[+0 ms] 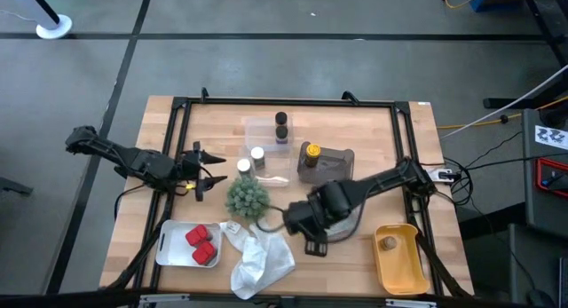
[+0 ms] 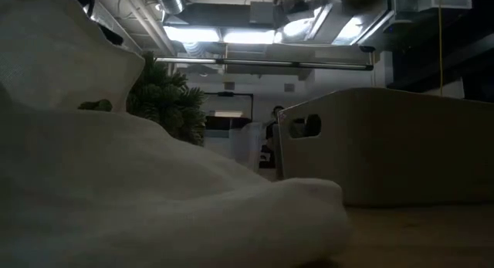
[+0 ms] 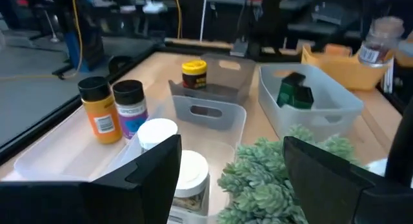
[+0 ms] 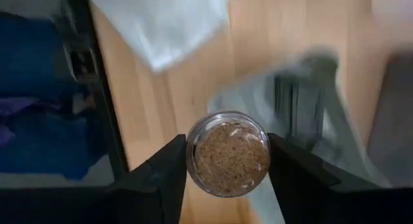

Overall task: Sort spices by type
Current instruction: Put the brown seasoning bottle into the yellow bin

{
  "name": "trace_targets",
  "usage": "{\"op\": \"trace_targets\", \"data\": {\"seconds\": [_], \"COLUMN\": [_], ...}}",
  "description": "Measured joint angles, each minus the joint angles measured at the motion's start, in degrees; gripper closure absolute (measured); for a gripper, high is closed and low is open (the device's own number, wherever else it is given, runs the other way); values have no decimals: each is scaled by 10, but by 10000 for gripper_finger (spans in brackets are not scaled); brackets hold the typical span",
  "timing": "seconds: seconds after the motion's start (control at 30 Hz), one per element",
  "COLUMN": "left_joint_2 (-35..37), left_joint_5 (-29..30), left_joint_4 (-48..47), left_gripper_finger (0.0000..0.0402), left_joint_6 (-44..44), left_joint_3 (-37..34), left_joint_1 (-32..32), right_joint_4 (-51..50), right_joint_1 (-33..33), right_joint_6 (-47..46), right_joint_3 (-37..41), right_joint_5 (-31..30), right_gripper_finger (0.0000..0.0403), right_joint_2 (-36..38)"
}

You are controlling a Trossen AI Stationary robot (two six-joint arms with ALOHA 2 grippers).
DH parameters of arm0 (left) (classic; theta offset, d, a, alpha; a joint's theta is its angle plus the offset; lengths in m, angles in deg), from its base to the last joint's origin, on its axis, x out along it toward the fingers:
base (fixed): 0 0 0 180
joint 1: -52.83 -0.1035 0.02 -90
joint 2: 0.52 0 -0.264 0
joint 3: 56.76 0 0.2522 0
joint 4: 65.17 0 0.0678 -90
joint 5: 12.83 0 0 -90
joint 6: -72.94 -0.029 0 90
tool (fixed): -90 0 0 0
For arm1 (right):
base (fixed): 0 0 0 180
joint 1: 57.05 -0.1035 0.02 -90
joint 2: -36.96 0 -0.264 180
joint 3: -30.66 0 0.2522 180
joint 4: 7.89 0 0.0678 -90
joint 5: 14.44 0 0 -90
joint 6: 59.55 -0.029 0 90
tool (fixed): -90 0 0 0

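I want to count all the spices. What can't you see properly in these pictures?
- Low view: white bag blocks the table.
- Right wrist view: the jar in the right hand hides its own cap and label.
- High view: piece in yellow tray too small to name.

floor [image 1: 293, 24]: grey, dark seams | ceiling lights [image 2: 231, 35]: bright strips, exposed ducts | table [image 1: 417, 157]: pale wood, black-framed

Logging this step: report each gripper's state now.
Left gripper: open, empty, beside the white-capped jars.
Right gripper: fingers shut on a spice jar.
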Motion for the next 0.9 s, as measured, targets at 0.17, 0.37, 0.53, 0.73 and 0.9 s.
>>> {"op": "trace_targets", "data": {"seconds": [0.17,0.37,0.53,0.73,0.9], "left_joint_2": [60,146,214,210,212], "left_joint_5": [0,1,1,1,1], "left_joint_4": [34,33,17,-5,-54], "left_gripper_finger": [149,149,149,149,149], "left_joint_6": [-10,-49,-78,-69,-37], "left_joint_3": [-54,-84,-91,-90,-91], "left_joint_1": [-18,-54,-85,-101,-102], "right_joint_4": [-15,-15,-15,-14,-15], "right_joint_1": [-46,-109,-165,-239,-302], "right_joint_6": [-72,-163,-251,-388,-535], "right_joint_3": [4,3,3,3,3], "right_joint_5": [5,14,-4,-37,-62], "right_gripper_finger": [219,219,217,218,217], "right_joint_2": [1,1,1,1,1]}}
